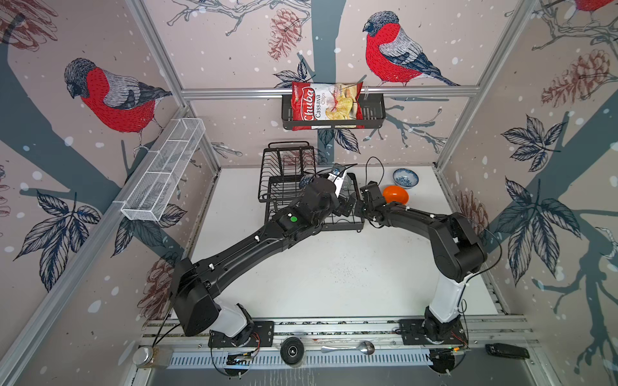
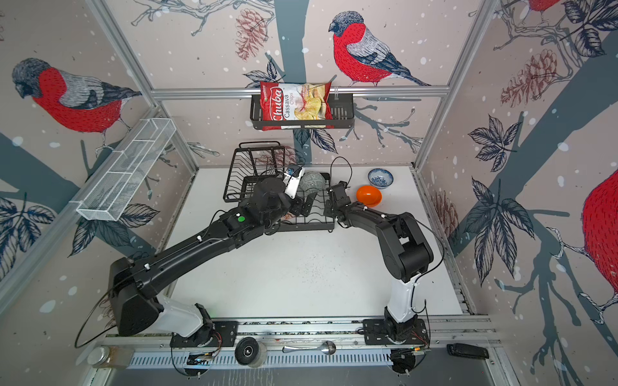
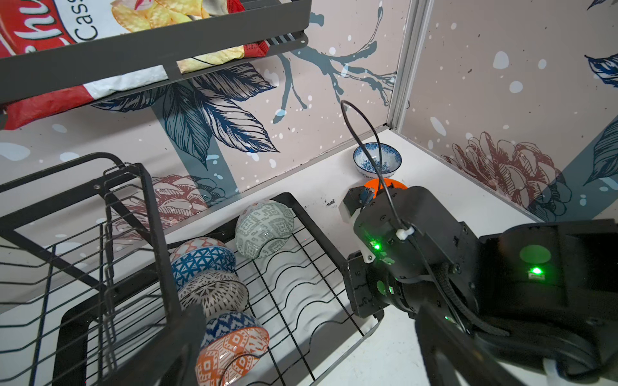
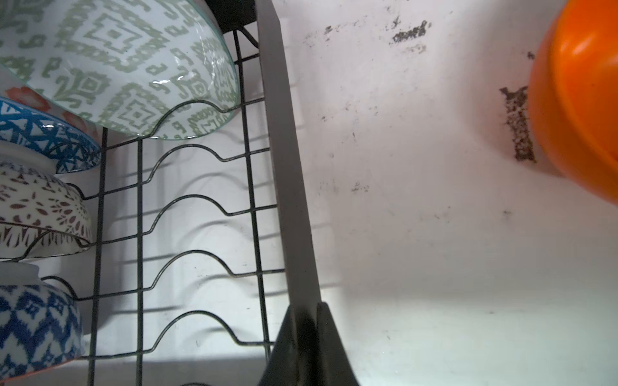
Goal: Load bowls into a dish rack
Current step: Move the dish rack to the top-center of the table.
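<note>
Pinches rack [image 4: 284,167] rim w/ R hand [image 4: 306,334]; holds L hand [image 2: 302,204] wide open. Shows 4 bowls [image 3: 214,294] racked, orange bowl [image 1: 396,195] + flowered bowl [image 1: 405,177] on desk [image 1: 334,267].

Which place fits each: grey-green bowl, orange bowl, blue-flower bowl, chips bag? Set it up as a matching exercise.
Things: 1 grey-green bowl; 2 orange bowl; 3 blue-flower bowl; 4 chips bag.
Places: A black wall shelf; B table, nearest the back wall; C dish rack, lower slots; D table, beside the right arm.
Pairs: 1-C, 2-D, 3-B, 4-A.
</note>
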Controlling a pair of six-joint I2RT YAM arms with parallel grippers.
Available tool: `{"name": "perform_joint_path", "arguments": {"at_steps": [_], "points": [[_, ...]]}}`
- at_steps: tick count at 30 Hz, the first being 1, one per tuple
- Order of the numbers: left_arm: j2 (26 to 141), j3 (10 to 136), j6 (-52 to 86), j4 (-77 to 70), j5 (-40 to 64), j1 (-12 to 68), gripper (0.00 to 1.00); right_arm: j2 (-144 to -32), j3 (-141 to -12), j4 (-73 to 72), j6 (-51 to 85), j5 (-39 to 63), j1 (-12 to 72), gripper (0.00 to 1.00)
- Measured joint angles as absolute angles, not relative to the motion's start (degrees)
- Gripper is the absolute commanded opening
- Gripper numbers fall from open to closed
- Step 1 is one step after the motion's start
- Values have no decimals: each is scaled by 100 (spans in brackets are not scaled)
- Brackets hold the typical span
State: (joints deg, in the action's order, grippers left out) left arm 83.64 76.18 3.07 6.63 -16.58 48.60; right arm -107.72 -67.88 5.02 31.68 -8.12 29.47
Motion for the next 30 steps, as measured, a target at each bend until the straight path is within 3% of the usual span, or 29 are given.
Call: {"name": "perform_joint_path", "arguments": {"at_steps": [6,12,24,26,30], "points": [[8217,7496,423,661,-1651,4700,98,-11133,-7301,661,3146,-827,2995,7],[8180,7356,467,670,-1634,4652,98,-11207,-7489,711,3301,-687,2991,22],[8331,7454,668,624,-1350,4661,98,-10235,-7312,864,3282,-683,2832,63],[8412,7498,709,574,-1310,4692,98,-9900,-7105,906,3247,-703,2742,74],[8648,7581,760,464,-1212,4805,98,-9413,-6744,947,3166,-753,2307,87]]}}
